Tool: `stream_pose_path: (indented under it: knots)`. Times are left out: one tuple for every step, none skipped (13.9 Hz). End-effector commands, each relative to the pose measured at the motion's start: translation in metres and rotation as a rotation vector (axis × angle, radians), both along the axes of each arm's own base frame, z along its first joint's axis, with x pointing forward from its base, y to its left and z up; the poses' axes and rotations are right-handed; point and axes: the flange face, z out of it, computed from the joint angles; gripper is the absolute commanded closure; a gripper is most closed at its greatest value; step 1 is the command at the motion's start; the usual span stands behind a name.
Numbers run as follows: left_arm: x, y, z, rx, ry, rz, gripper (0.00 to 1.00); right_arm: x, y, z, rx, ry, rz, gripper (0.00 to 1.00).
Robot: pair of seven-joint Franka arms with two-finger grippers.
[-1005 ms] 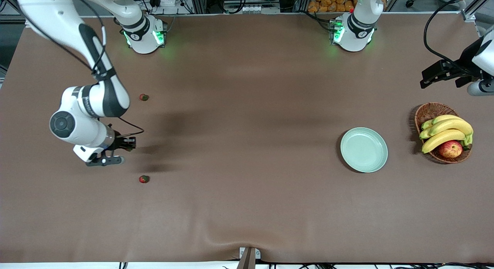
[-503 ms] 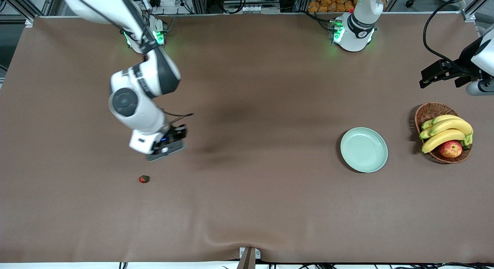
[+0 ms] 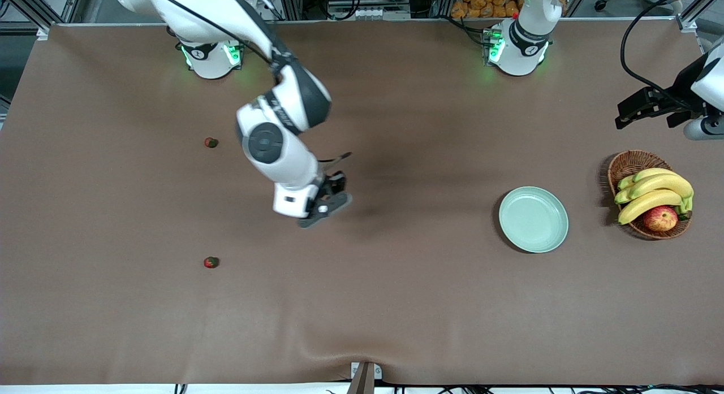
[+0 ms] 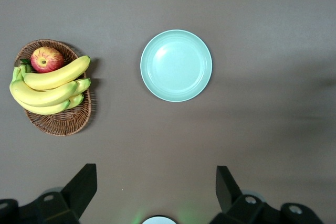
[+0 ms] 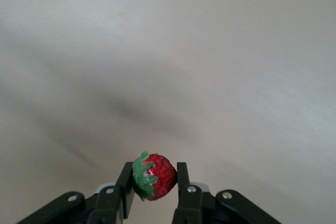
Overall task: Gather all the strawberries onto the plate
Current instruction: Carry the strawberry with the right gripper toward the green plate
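Observation:
My right gripper [image 3: 331, 195] hangs over the middle of the table, shut on a red strawberry [image 5: 157, 178] with a green cap; in the right wrist view the berry sits between the fingers [image 5: 182, 174]. Two more strawberries lie on the brown cloth toward the right arm's end: one [image 3: 211, 142] nearer the bases, one [image 3: 211, 262] nearer the front camera. The pale green plate [image 3: 533, 219] [image 4: 176, 65] holds nothing. My left gripper [image 3: 633, 112] [image 4: 156, 182] waits open, up over the left arm's end of the table.
A brown wicker basket [image 3: 626, 162] [image 4: 59, 124] with bananas [image 3: 650, 193] and a red-yellow apple [image 3: 660, 217] stands beside the plate at the left arm's end. The cloth bulges slightly at the front edge [image 3: 334, 349].
The right arm has swung from the right arm's end of the table toward the middle, carrying the strawberry toward the plate. The left arm has not moved.

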Motion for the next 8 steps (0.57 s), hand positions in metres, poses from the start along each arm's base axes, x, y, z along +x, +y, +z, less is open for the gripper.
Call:
stream_pose_path:
  knots:
    - [-0.005,0.002,0.006,0.020,0.000,0.002,0.00,-0.007,0.063,-0.021,0.024,-0.017,0.041,1.00]
    - [-0.005,0.001,0.005,0.020,0.000,0.000,0.00,-0.016,0.082,-0.028,0.032,-0.029,0.067,1.00]
    - [-0.004,0.001,0.004,0.020,0.002,0.000,0.00,-0.022,0.097,-0.035,0.038,-0.042,0.085,1.00]
    - [-0.004,0.000,0.004,0.020,0.002,-0.001,0.00,-0.030,0.114,-0.040,0.053,-0.063,0.104,1.00]
    - [-0.004,0.002,0.004,0.020,0.002,0.000,0.00,-0.037,0.128,-0.050,0.062,-0.076,0.119,1.00]
    - [-0.004,0.002,0.003,0.020,0.003,0.000,0.00,-0.045,0.141,-0.060,0.067,-0.088,0.135,1.00]
    - [-0.004,0.001,0.004,0.022,0.003,-0.001,0.00,-0.051,0.151,-0.072,0.071,-0.096,0.146,1.00]
    - [-0.004,0.002,0.004,0.022,0.002,0.002,0.00,-0.055,0.158,-0.082,0.077,-0.105,0.153,1.00]
